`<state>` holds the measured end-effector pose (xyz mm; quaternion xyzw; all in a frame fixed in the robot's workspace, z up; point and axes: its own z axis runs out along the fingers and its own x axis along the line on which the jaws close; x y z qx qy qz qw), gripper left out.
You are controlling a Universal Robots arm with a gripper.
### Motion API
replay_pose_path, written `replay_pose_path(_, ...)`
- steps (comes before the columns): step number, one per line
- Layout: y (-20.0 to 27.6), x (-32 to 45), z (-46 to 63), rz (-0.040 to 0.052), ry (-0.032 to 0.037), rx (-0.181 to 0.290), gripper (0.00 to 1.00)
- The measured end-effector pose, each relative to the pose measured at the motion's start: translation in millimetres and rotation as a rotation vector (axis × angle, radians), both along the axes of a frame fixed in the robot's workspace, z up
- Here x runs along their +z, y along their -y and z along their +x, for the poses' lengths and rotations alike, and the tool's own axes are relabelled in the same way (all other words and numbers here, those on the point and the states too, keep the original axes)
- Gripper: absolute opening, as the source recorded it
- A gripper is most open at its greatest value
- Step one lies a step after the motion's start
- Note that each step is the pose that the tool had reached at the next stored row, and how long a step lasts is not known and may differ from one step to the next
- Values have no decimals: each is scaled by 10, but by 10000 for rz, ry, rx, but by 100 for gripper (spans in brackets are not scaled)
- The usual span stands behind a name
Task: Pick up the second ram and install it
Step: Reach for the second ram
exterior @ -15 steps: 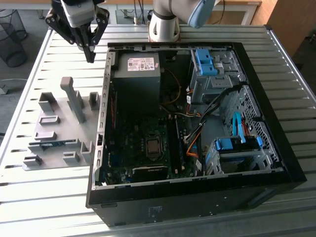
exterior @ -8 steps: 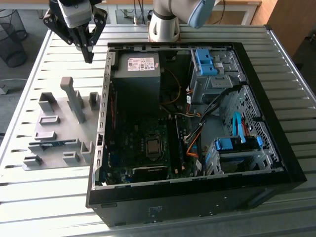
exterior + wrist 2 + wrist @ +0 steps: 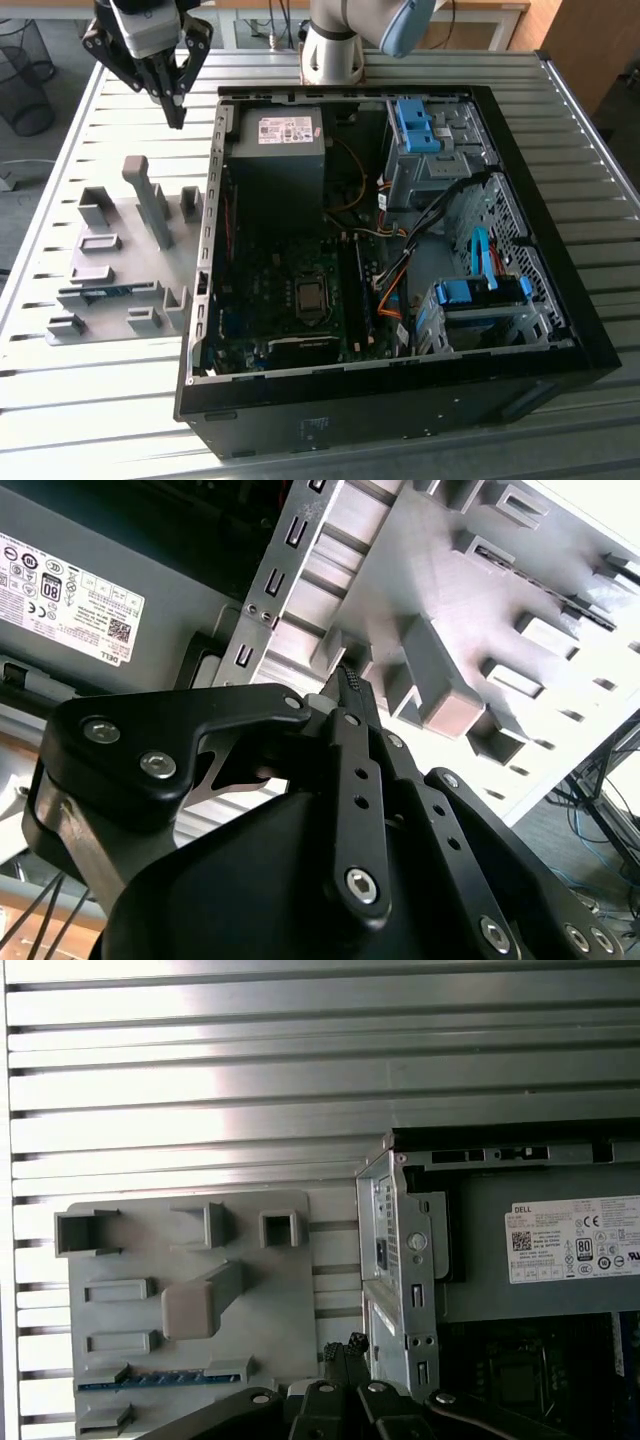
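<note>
While hanging above the counter [image 3: 100,400] by the far corner of the case on the exterior view's left, closed to a point at the fingertips and gripping nothing: one black hand [image 3: 178,112] on one arm [image 3: 340,40].

Counted on the slatted metal counter: one open black computer case [image 3: 400,405], lying on its side, and one grey holder [image 3: 135,262] just beside it on the exterior view's left.

Counted in the holder: one thin blue stick, the second ram [image 3: 100,292], seated in a long slot towards the holder's near edge and well apart from the hand. Between the two, one tall grey post [image 3: 150,200], upright. Shown as a blue strip with a row of small dark chips: the second ram [image 3: 150,1381] in the first wrist view.

Counted inside the case: one grey power supply [image 3: 275,165] with one white label [image 3: 287,130], covered in small print, symbols and a square code. Two chunky light-blue plastic clips [image 3: 415,120], one at the far drive bay, the other clip [image 3: 480,292] at the near bay. One square processor socket [image 3: 310,296] on the board.
</note>
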<state>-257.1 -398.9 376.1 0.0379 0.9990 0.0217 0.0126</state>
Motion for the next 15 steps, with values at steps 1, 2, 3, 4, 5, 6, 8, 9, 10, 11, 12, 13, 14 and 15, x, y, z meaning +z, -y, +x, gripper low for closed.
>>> replay_pose_path(1,0,-1,-5,-1,-1,0,10)
replay_pose_path(2,0,-1,-11,-1,-1,0,10)
replay_pose_path(3,0,-2,-17,-1,-1,0,10)
replay_pose_path(4,0,-3,-23,-1,-2,0,10)
replay_pose_path(5,0,-5,-29,-1,-1,0,10)
replay_pose_path(6,0,-6,-35,0,-1,0,10)
replay_pose_path(8,0,-8,-46,-1,-2,0,10)
replay_pose_path(9,0,-9,-52,-1,-2,0,10)
replay_pose_path(10,0,-9,-58,-1,-2,0,10)
replay_pose_path(11,0,-10,-65,-1,-2,0,10)
replay_pose_path(12,0,-11,-71,-1,-2,0,10)
replay_pose_path(13,0,-12,-77,-1,-2,0,10)
replay_pose_path(14,0,-13,-84,-1,-2,0,10)
replay_pose_path(15,0,-14,-90,-1,-2,0,10)
